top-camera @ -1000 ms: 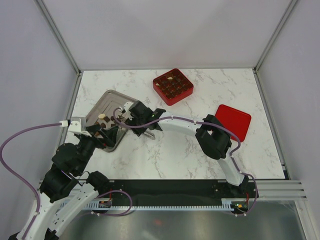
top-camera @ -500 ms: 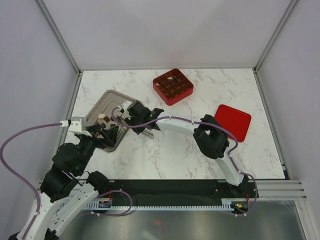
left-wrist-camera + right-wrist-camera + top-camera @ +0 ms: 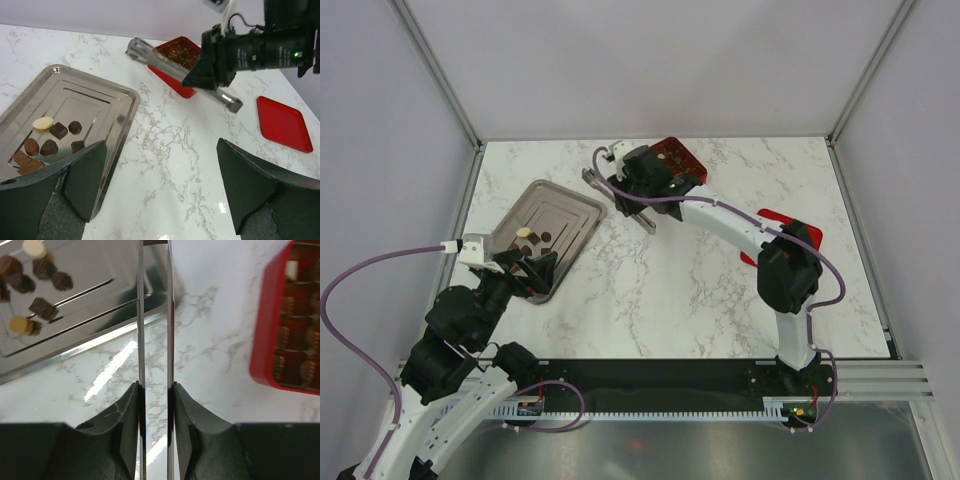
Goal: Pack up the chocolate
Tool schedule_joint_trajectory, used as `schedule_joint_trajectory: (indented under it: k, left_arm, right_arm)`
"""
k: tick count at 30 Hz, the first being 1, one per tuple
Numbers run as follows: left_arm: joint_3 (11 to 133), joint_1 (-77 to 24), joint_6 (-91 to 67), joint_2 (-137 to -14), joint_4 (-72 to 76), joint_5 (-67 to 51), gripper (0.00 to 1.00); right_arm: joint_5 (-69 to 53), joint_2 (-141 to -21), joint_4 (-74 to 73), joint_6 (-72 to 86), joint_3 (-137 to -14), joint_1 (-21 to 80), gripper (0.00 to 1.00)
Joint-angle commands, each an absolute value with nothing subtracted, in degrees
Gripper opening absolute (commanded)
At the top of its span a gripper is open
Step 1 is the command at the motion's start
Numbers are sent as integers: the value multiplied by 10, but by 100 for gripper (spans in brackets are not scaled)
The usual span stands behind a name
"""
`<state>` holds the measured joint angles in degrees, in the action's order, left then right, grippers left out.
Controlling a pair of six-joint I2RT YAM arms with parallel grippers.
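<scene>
On the steel tray, toward its left end, the loose chocolate is gathered; further pieces are seen in the red box. The tongs are pinched between the fingers of the right gripper, above the marble table between tray and box. The left gripper is held spread wide by the tray's near edge.

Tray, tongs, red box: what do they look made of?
Tray: likely stainless steel, with a shiny silver surface, bright reflections and pressed ridges.
Tongs: probably polished metal too, with thin mirror-like blades in the right wrist view.
Box: smooth, uniformly red walls, so plastic or coated card. The pictures don't show which.
</scene>
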<state>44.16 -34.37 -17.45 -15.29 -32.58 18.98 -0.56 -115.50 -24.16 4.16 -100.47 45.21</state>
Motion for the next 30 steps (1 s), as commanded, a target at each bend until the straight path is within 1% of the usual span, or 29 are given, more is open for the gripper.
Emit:
schedule_joint_trajectory:
  k: [1, 5, 12, 25, 30]
  left_arm:
    - [440, -343, -155, -149, -301, 194, 100]
    - [440, -343, -155, -149, -301, 192, 100]
    - [440, -343, -155, -154, -300, 192, 100]
    - [439, -343, -156, -155, -301, 193, 100]
    - [439, -343, -156, -156, -301, 194, 100]
  right_arm:
    - [26, -1109, -250, 61, -1007, 402, 35]
    - [68, -1105, -260, 62, -1001, 353, 35]
    - [72, -1127, -283, 59, -1016, 297, 37]
    - [51, -1167, -284, 76, -1024, 276, 38]
    - [54, -1179, -283, 74, -1023, 274, 41]
